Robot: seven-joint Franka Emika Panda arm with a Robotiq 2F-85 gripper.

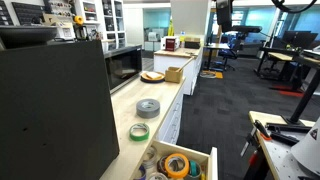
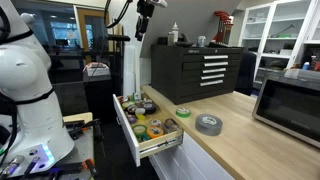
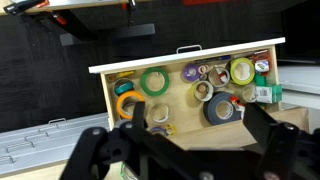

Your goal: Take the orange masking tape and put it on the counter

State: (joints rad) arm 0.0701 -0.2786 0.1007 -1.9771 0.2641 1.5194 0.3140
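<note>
We see the end effector [image 2: 143,24] hanging high over the open light wooden drawer [image 2: 150,143], well apart from everything in it. In the wrist view its two dark fingers [image 3: 98,150] stand far apart at the lower edge of the frame, so we read the end effector [image 3: 190,142] as wide and holding nothing.

The orange masking tape [image 3: 126,103] lies flat inside the drawer, toward the left end as the wrist view shows it. It sits just beside a green ring of tape [image 3: 153,82], which lies just clear of its rim. In an exterior view we find the same orange roll [image 1: 177,166] among the other rolls, its pale core showing. A dark grey roll [image 3: 220,108] and a yellow-green roll [image 3: 241,70] lie toward the other end of the drawer.

On the counter [image 1: 128,118], the pale beige surface above the drawer, a larger grey tape roll [image 1: 148,107] and a small green tape roll [image 1: 140,131] rest near each other. Both also appear in the other exterior view. A microwave [image 1: 123,68] stands farther along, with a plate [image 1: 152,76] and a cardboard box [image 1: 174,73] beyond it.
</note>
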